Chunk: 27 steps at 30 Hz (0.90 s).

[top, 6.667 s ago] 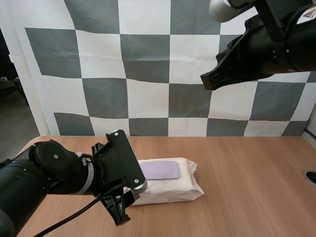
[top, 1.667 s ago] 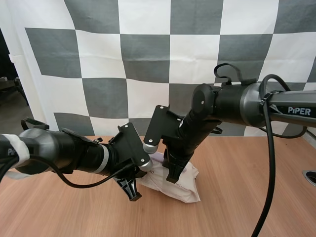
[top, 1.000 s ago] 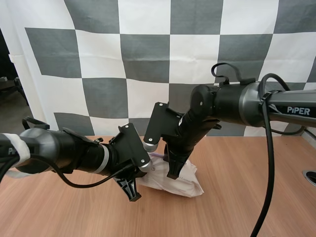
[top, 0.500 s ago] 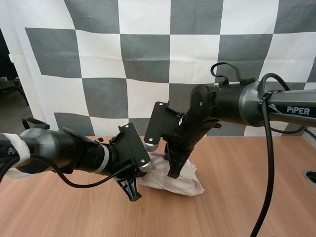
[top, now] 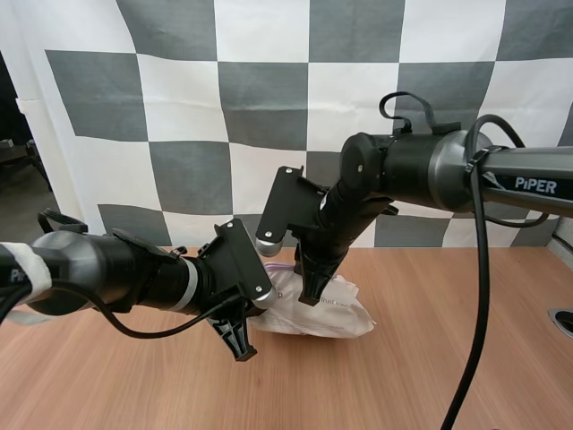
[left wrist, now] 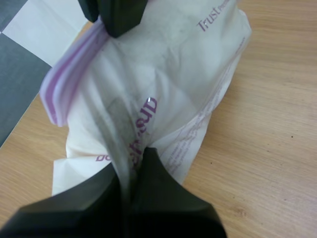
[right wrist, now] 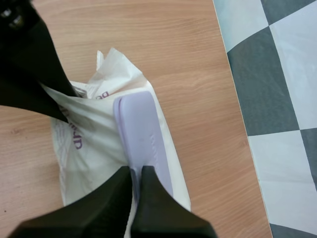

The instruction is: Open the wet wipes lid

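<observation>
Two grippers pinch the wet wipes pack point(left wrist: 168, 84): the left gripper point(left wrist: 131, 159) clamps a fold of wrapper, the right gripper point(right wrist: 136, 172) nips the lilac lid point(right wrist: 141, 124) at its end.

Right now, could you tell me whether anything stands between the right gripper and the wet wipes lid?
Nothing visible does: the right gripper pinches the lid at one end, while the left gripper pinches the wrapper of the pack, away from the lid.

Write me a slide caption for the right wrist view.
The right hand pinches the lilac lid by its edge while the left hand grips the wet wipes pack on the wooden table.
</observation>
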Available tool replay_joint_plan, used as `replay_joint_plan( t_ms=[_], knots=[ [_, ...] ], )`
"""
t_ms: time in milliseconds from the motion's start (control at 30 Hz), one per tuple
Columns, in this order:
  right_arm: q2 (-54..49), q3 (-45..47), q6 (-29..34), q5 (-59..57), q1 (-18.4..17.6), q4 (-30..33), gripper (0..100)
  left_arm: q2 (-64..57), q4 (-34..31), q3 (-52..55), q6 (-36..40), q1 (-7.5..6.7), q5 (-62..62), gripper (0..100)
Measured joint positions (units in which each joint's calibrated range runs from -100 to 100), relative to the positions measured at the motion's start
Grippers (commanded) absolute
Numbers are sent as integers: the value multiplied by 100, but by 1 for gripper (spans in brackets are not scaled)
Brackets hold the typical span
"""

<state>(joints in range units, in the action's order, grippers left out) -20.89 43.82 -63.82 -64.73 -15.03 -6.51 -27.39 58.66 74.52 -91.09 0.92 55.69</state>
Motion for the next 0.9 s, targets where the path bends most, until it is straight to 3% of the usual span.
replay_joint_plan(
  t_ms=[733, 800, 900],
  knots=[
    [0, -55, 9, 570, 0, 121, 0, 0, -68, 0, 0, 0, 47, 0],
    [-14, -119, 27, 1056, 11, 205, 0, 12, -253, 46, -11, 0, 132, 0],
    [6, -82, 49, 609, 11, 166, 0, 11, -111, 11, -11, 0, 54, 0]
  ],
)
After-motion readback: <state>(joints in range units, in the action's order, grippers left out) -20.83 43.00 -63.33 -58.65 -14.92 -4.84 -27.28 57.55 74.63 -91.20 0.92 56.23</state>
